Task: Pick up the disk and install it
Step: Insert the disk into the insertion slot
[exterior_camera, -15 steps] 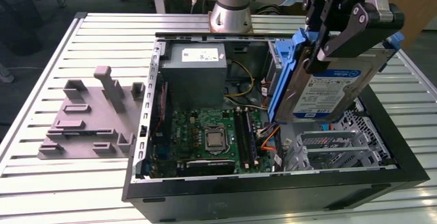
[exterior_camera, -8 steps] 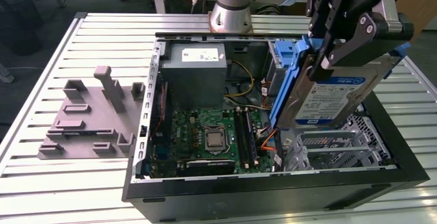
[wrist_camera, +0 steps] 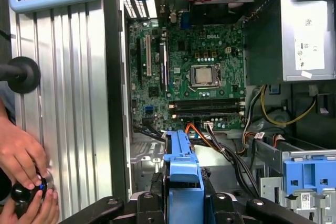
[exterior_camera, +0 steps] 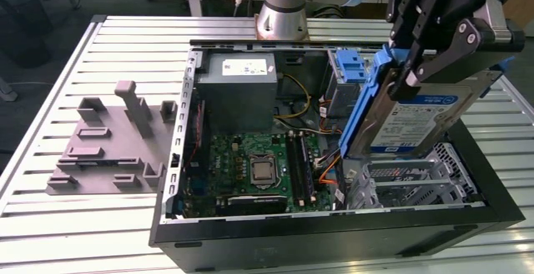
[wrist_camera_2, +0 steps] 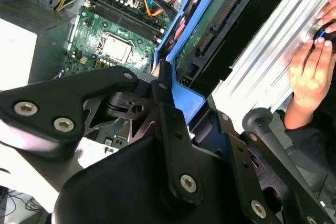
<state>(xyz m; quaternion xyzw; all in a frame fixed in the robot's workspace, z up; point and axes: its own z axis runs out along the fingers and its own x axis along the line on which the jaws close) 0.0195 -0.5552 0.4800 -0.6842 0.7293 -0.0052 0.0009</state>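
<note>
Disk (exterior_camera: 417,114) (flat, blue-framed), clamped by black fingers (exterior_camera: 446,58)

Bright even indoor light, soft shadows, washed-out whites

Your tally: 1 robot arm (exterior_camera: 284,11), 1 gripper (exterior_camera: 417,77), 1 disk (exterior_camera: 413,121), 1 blue carrier (exterior_camera: 382,71) around it. You have 1 open computer case (exterior_camera: 334,239) and 1 gray fixture plate (exterior_camera: 109,149), both on 1 slatted metal table (exterior_camera: 125,42). Inside the case log 1 motherboard (exterior_camera: 242,167), 1 CPU socket (exterior_camera: 262,171), 1 gray power supply (exterior_camera: 237,92), 1 blue latch bracket (exterior_camera: 351,67), 1 metal drive cage (exterior_camera: 417,180), 1 bundle of yellow wires (exterior_camera: 304,108). Memory slots: too small for you to count. In the first wrist view put down 2 hands, 1 here (wrist_camera: 21,153) and 1 here (wrist_camera: 37,211), plus 1 black round-ended handle (wrist_camera: 21,74).
</note>
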